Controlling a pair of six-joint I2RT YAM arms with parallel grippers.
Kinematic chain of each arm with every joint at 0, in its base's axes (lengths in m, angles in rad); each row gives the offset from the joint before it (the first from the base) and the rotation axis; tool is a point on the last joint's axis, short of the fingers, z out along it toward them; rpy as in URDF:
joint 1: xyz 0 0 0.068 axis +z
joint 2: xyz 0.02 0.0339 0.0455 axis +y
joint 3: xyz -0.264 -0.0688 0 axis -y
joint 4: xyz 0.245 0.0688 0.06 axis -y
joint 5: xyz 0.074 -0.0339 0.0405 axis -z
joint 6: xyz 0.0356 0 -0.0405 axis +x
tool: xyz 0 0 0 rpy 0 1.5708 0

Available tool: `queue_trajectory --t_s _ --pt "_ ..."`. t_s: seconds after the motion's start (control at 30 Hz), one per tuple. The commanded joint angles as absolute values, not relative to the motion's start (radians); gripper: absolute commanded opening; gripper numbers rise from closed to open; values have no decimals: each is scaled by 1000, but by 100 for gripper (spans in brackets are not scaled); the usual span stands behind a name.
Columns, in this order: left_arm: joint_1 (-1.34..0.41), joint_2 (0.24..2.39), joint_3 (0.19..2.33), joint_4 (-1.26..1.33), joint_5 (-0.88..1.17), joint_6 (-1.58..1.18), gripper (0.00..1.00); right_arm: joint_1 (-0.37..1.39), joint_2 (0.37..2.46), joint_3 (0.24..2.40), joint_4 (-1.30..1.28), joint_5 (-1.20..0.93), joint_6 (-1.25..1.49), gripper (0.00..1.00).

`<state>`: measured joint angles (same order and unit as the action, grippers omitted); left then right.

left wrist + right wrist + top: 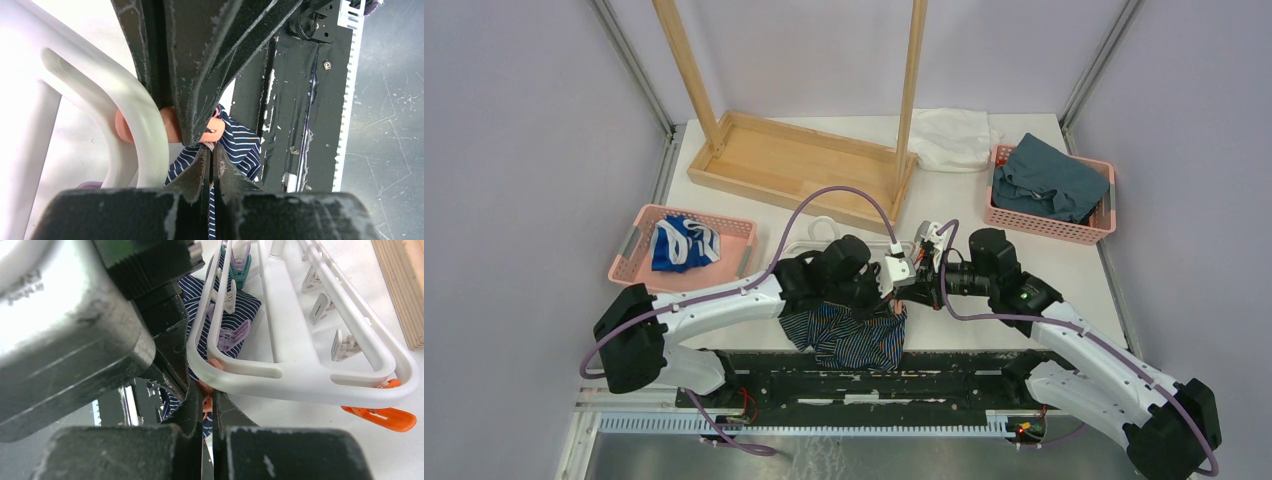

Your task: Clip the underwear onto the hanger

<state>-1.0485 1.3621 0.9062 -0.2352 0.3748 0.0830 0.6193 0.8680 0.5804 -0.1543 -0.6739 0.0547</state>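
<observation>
Wooden rack [784, 160], blue-white garment [682, 243], teal cloth [1049, 180], white cloth [952, 138]

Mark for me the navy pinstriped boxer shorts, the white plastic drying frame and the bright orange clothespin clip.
Navy pinstriped boxer shorts [854, 340], top external view, middle of the bunched cloth.
White plastic drying frame [300, 390], right wrist view, near outer rail.
Bright orange clothespin clip [385, 417], right wrist view, protruding body.

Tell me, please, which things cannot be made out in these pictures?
Top view: the hanger lies mostly under both arms; only its hook and a strip of its rail show.
Left wrist view: the peach clip is half covered by the hanger and the right pincer; whether it bites the underwear is unclear.
Right wrist view: the right pincer hides most of what it pinches; the top edge cuts off the hanger.
</observation>
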Motion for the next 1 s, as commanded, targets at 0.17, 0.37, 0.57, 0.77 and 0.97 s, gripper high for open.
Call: queue_trajectory --t_s 0.17,0.37,0.57,0.77,0.97 --pt "-1035 1350 982 -150 331 104 3 637 862 634 -104 -793 52 1" --pt "-1034 1347 987 -150 297 110 3 642 874 635 -104 -823 60 1" --pt "-1034 1350 990 -154 280 112 3 646 871 638 -120 -818 49 1" --pt "-1034 1349 992 -153 234 106 3 647 880 646 -151 -816 35 2" --pt "-1033 1341 991 -148 198 101 3 649 888 654 -169 -816 23 3"
